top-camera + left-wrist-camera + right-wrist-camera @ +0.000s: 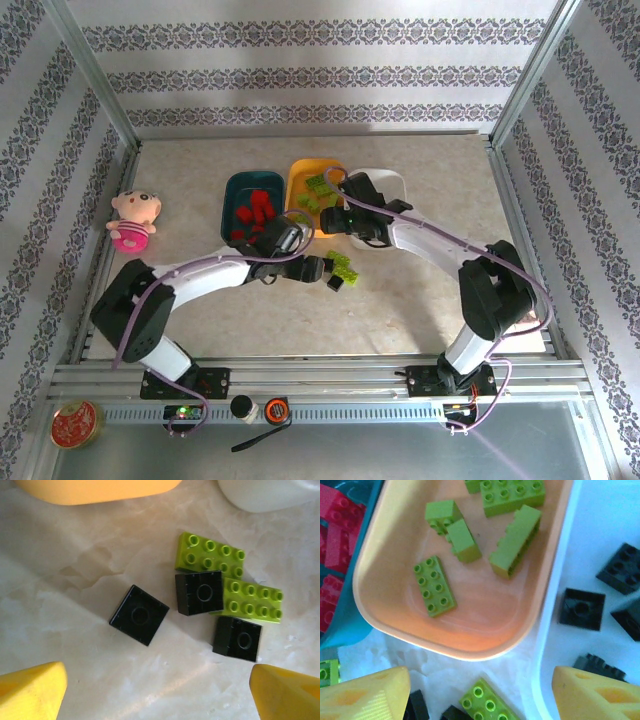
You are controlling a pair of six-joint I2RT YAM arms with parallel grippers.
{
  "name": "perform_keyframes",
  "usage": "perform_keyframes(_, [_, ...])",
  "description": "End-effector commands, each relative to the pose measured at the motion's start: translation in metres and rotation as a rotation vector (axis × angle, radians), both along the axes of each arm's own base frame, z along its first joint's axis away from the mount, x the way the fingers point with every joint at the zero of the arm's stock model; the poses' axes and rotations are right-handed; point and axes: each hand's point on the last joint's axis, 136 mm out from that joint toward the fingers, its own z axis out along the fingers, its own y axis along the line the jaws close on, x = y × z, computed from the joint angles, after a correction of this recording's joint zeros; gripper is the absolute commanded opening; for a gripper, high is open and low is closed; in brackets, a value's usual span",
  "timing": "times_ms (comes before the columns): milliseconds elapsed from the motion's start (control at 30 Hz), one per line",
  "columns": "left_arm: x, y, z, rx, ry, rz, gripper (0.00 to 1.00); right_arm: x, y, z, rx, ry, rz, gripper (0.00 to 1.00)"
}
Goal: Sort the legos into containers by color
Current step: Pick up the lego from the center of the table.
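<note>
The left end effector point(159, 695) hangs wide open and empty over the tabletop point(65, 630). Just ahead of it, toward the trays, lie three black legos point(139, 614) and two green legos point(252, 602). The green ones sit side by side, with their long axes running roughly across the gap between the fingers. The right end effector point(480, 694), also open and empty, hovers at the near edge of the orange tray point(485, 610), which holds more green ones. The white tray point(592, 525) to its right holds black ones, and the teal tray point(226, 200) to the left holds red legos point(258, 210). Both arms are close to the loose cluster, though the left looks nearer. No writing is readable; the tin point(75, 424) at the near left corner may bear some, but it is too small to tell.
</note>
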Motion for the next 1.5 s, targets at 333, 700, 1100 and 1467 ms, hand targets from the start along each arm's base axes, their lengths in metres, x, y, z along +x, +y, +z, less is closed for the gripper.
perform_keyframes(333, [0.023,-0.005,-0.032,0.156,0.009,-0.026,0.69,-0.011,-0.021,0.016,0.043,-0.052,-0.051,0.76])
perform_keyframes(700, [0.021,-0.008,-0.041,0.147,0.029,-0.03,0.43,-0.01,-0.027,0.022,0.052,-0.068,-0.067,0.76])
perform_keyframes(1100, [0.049,-0.047,0.054,-0.058,-0.111,-0.041,0.34,-0.025,-0.071,0.027,0.059,-0.115,-0.194,0.76])
perform_keyframes(1467, [0.135,-0.145,0.074,-0.222,-0.135,-0.104,0.33,-0.068,-0.126,0.031,0.069,-0.204,-0.321,0.77])
